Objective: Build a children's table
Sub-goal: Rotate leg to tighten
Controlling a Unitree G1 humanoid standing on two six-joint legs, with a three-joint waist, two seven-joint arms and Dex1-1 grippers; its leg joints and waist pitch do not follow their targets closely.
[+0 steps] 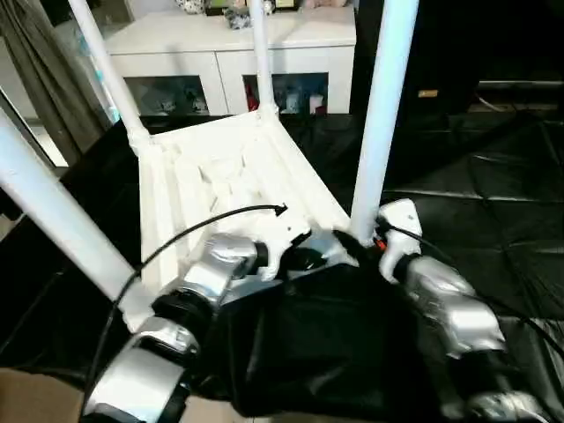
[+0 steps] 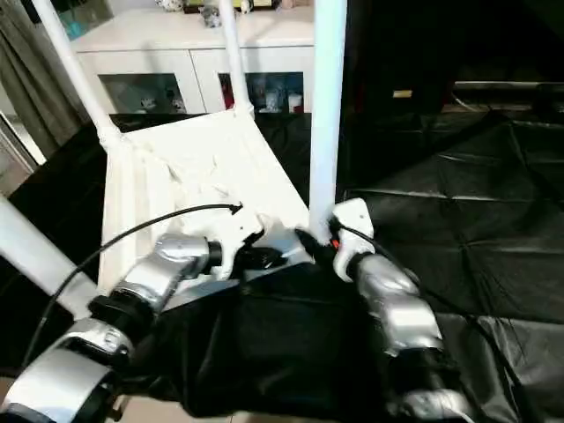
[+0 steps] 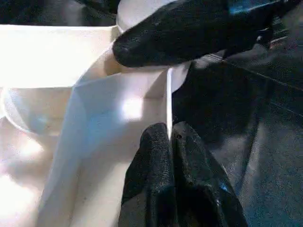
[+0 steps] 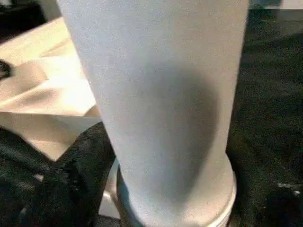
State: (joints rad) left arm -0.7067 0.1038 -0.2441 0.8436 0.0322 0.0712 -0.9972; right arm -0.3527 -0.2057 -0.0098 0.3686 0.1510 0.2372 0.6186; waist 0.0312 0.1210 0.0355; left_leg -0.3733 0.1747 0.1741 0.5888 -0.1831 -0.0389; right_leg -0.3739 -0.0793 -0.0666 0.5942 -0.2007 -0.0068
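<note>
A small white plastic children's table (image 1: 229, 176) lies upside down on the black-cloth-draped bench (image 1: 476, 176), ribbed underside up. All four long white tubular legs (image 1: 381, 115) stand in its corner sockets, so the build looks nearly done; what may remain is seating the near right leg and turning the table over. The left tool (image 3: 170, 142) is pinched closed on the thin near rim. The right tool (image 1: 357, 240) sits at the base of the near right leg, one black finger (image 3: 180, 33) touching it; I cannot tell whether it grips.
</note>
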